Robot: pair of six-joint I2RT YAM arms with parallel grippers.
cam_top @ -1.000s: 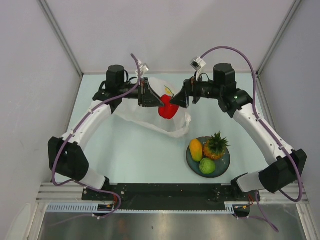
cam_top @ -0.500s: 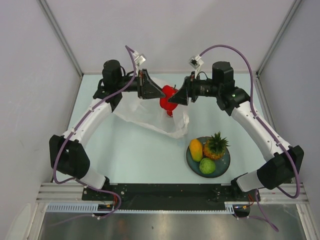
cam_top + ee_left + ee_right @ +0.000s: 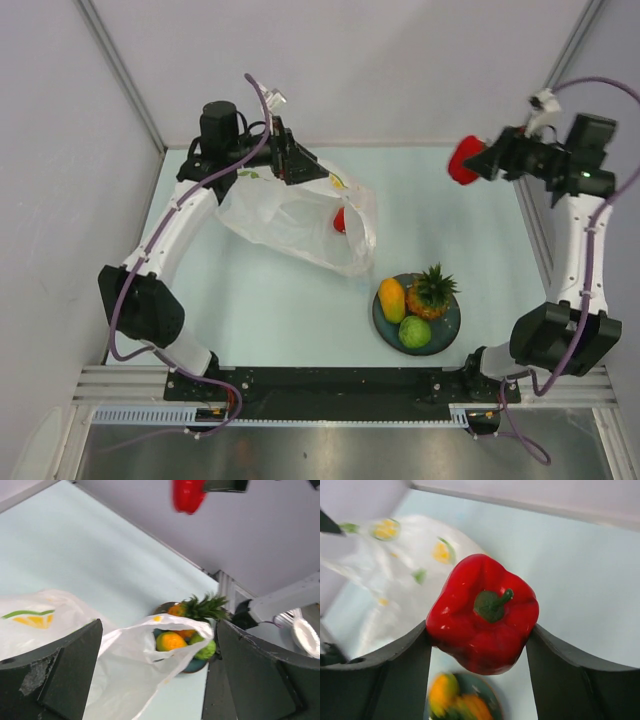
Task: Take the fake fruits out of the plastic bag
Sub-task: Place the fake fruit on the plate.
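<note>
Pale table (image 3: 250, 300), white enclosure walls. Right gripper (image 3: 470, 160) is clamped on the red pepper (image 3: 482, 615), one finger on each flank, stem facing the wrist camera. It hangs high at the far right, well apart from the plastic bag (image 3: 290, 215). My read: carry height, so it doesn't snag the film on the way to the plate (image 3: 447, 332).

Left gripper (image 3: 159, 625) is spread wide over the middle of the bag's far edge. The fingers are empty, with the film well below them. It's probably parked there to pin or lift the mouth for the next reach.

The plate sits near the bag's right end, toward the arm bases. It holds the mango (image 3: 392, 298), pineapple (image 3: 432, 290) and green fruit (image 3: 415, 331), bunched together.

One small red fruit (image 3: 340, 220) shows through the film at the bag's right edge. It's near the left gripper and well apart from the right one. Judgement: pepper to the plate first, then that fruit is what's left.
</note>
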